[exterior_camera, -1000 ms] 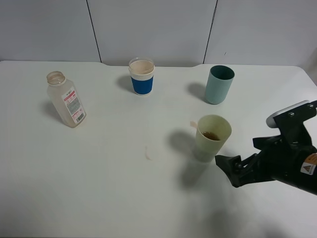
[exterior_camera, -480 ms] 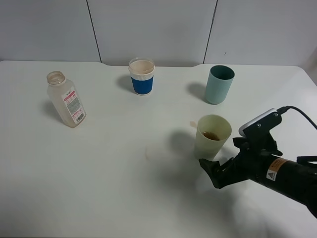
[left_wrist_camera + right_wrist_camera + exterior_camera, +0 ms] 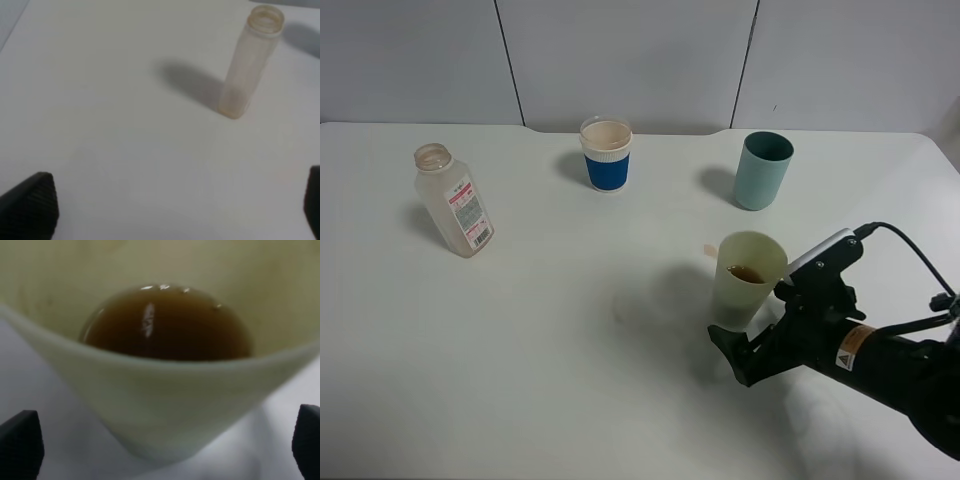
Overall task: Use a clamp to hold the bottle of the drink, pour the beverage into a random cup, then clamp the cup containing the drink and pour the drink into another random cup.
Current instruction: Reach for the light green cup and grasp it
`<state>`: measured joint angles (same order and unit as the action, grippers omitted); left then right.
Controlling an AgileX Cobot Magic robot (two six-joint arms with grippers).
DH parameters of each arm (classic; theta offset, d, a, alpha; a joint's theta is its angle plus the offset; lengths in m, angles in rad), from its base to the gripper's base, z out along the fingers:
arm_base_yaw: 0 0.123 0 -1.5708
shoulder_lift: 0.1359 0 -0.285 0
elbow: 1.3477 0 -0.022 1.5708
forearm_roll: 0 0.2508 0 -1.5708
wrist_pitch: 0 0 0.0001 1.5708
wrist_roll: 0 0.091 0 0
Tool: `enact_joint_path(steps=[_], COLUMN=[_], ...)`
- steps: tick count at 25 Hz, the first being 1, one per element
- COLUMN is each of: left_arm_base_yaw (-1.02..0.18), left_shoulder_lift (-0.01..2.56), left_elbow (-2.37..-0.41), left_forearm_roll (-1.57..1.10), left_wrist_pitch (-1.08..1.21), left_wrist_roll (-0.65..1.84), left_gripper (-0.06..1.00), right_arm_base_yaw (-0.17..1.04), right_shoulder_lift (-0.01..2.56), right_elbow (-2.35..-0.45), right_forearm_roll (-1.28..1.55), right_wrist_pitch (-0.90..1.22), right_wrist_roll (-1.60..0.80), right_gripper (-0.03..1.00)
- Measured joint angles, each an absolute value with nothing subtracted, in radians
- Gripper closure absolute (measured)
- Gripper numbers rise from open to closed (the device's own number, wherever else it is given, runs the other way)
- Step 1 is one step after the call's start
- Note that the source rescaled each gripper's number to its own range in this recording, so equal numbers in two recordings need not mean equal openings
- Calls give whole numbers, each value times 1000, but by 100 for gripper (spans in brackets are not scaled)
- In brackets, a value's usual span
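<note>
The right hand (image 3: 752, 338) is standing spread wide, its jaws flanking the lower part of the pale yellow-green, tapered cup (image 3: 748, 285) without touching it. The cup is sitting upright on the white table (image 3: 570, 350), right of centre, holding shallow brown beverage (image 3: 165, 332).
</note>
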<state>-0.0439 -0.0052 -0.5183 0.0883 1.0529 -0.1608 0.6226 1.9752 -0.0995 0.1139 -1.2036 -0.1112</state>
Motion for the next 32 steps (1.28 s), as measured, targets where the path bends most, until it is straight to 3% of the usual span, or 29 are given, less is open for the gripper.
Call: enact_joint_path(steps=[20, 21, 22, 23, 24, 25, 26, 32], left_arm_base_yaw=[-44, -44, -44, -44, -44, -44, -44, -44], left_shoulder_lift=[-5, -5, -5, -5, -5, -5, -5, -5], left_elbow=[-518, -518, -518, -518, -518, -518, -518, -518], left_forearm_roll=[88, 88, 88, 88, 88, 88, 88, 88], left_wrist_pitch=[1053, 1053, 1053, 1053, 1053, 1053, 1053, 1053], left_wrist_roll=[-161, -161, -161, -161, -161, -161, -161, -161], left_gripper=[-6, -6, -6, -6, -6, -6, -6, -6], right_arm_base_yaw=[623, 623, 623, 623, 623, 623, 623, 623], right_shoulder_lift=[1975, 1975, 1975, 1975, 1975, 1975, 1975, 1975], right_elbow=[-178, -182, -183, -183, -186, -186, -186, -186], right_forearm_roll=[77, 74, 68, 68, 63, 62, 60, 56], right_wrist_pitch=[-1206, -1206, -1206, -1206, -1206, -1206, -1208, -1208], right_wrist_roll=[-194, -194, -194, -194, -194, -194, -194, -193], right_gripper=[-2, 2, 14, 14, 47, 69, 97, 95])
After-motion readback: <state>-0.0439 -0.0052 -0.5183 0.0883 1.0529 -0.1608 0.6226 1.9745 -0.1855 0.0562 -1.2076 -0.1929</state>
